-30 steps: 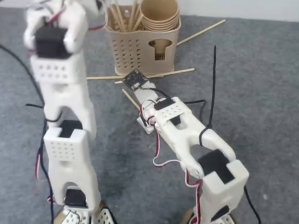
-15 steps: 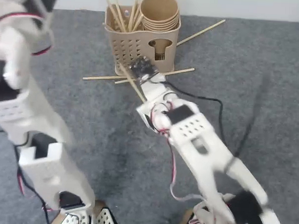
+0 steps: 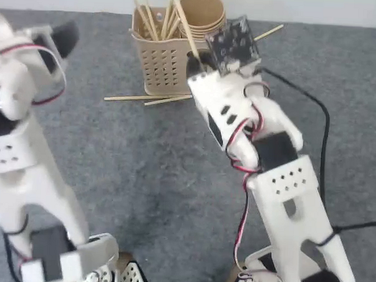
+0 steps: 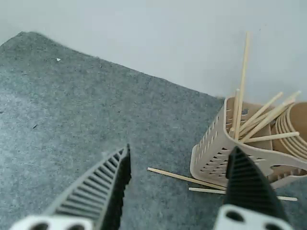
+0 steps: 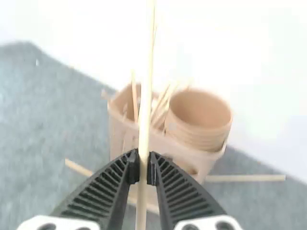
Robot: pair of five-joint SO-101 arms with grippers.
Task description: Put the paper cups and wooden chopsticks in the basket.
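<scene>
Change: the right arm had risen from low over the mat to the front of the basket [image 3: 159, 68], carrying a chopstick up with it; the left arm had swung back toward its own side.
Right gripper [image 5: 142, 165]: closed tight on the held chopstick [image 5: 146, 96], pinching it low on its length so that most of the stick stood upright above the jaws.
Why held so: probably so the stick could go endwise into the basket's narrow compartment among the sticks already standing there.
Left gripper [image 4: 180, 153]: jaws wide apart and empty, hanging over the grey mat [image 4: 72, 110] well clear of the basket, likely to leave the other arm room.
Paper cups [image 3: 203, 9]: nested in one stack in the basket's far compartment.
Loose chopsticks [image 3: 146, 99]: lying flat on the mat just in front of the basket, with another behind it; these looked like the work still left.
Writing: none legible; the camera board [image 3: 233, 43] on the right wrist showed no readable print.
</scene>
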